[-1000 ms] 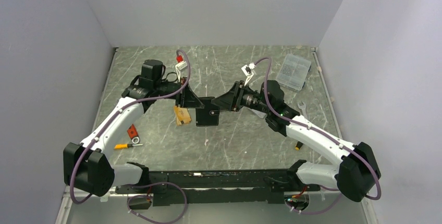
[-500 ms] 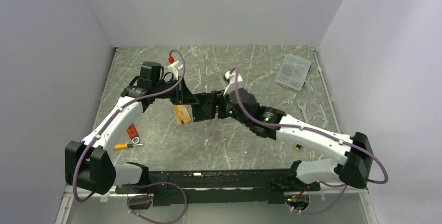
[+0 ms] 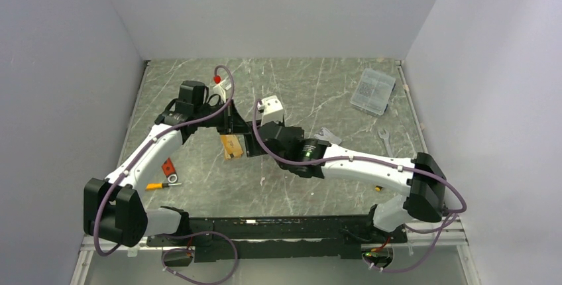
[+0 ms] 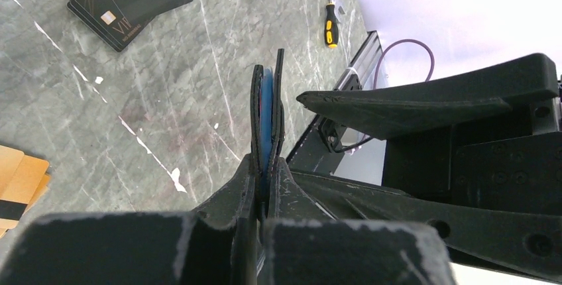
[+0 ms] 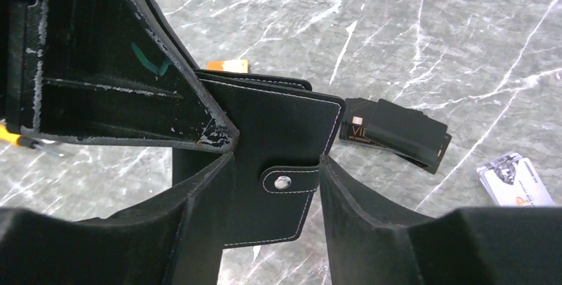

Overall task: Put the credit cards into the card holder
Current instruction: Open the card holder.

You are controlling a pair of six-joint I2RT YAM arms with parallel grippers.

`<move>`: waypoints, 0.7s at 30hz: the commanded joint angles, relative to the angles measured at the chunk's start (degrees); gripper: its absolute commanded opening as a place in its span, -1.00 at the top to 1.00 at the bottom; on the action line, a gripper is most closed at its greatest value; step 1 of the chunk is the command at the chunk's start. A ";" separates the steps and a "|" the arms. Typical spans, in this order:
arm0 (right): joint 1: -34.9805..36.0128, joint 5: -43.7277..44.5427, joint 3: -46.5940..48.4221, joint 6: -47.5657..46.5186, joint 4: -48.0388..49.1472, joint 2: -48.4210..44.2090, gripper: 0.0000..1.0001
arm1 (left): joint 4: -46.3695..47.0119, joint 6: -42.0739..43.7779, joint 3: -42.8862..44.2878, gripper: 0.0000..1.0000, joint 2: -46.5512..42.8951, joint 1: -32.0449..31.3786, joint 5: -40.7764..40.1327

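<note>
cards lie on the table, none loaded; left gripper pinches the card holder, right gripper spread around it.

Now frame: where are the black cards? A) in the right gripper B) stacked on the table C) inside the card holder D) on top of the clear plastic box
B: the black cards lie overlapped on the table, apart from the card holder, which is pinched in the left gripper.
</note>
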 commanded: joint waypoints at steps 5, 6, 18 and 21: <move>0.73 6.03 3.81 -0.69 -2.28 3.50 0.12 | 3.08 -2.08 -0.36 1.00 -1.30 1.19 3.46; 0.86 6.20 3.70 -0.40 -2.54 3.63 0.13 | 3.16 -2.13 -0.37 1.00 -1.38 1.32 3.58; 3.02 8.74 7.56 -1.56 -4.11 9.33 0.41 | 5.26 -3.99 -1.01 1.00 -1.23 1.39 5.57; 3.52 10.41 9.22 -1.07 -5.91 11.74 0.57 | 5.49 -4.28 -0.90 1.00 -1.30 1.38 6.22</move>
